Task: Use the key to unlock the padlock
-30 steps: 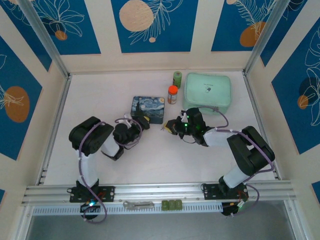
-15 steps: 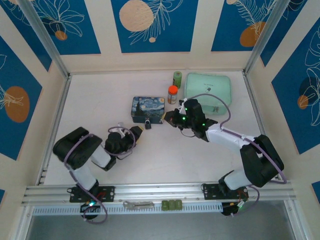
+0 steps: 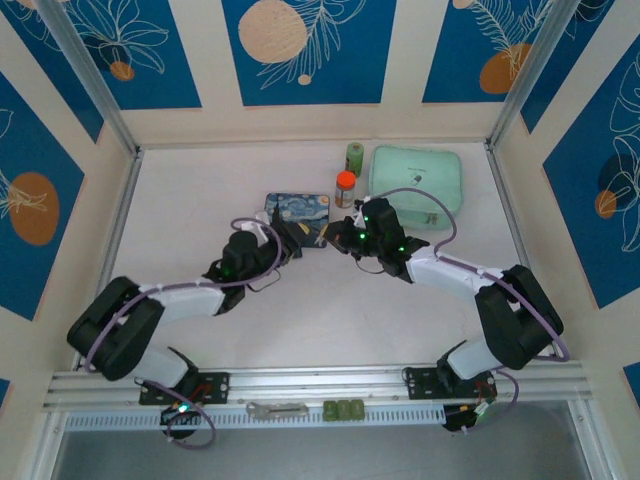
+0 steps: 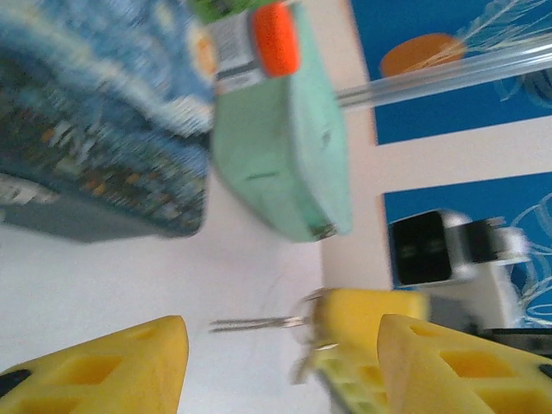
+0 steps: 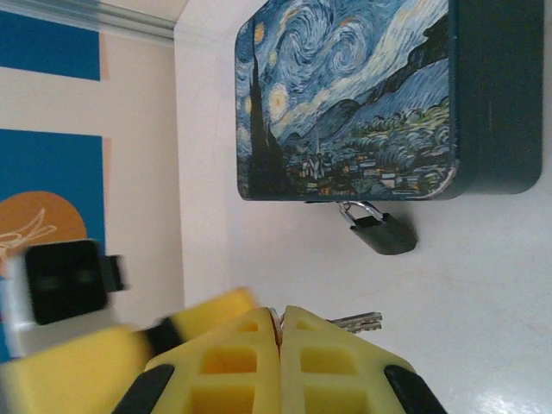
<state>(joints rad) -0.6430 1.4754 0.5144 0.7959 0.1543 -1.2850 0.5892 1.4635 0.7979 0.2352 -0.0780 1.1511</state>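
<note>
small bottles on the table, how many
2: the orange-capped bottle between the painted box and the mint case, the green bottle just behind it. Others may be hidden.

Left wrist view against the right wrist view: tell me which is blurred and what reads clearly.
Left wrist view: motion-smeared throughout, the painted box and orange-capped bottle soft-edged. Right wrist view: crisp on the padlock and key, blurred only on the other gripper at lower left. Top external view: even light, faint shadows.
</note>
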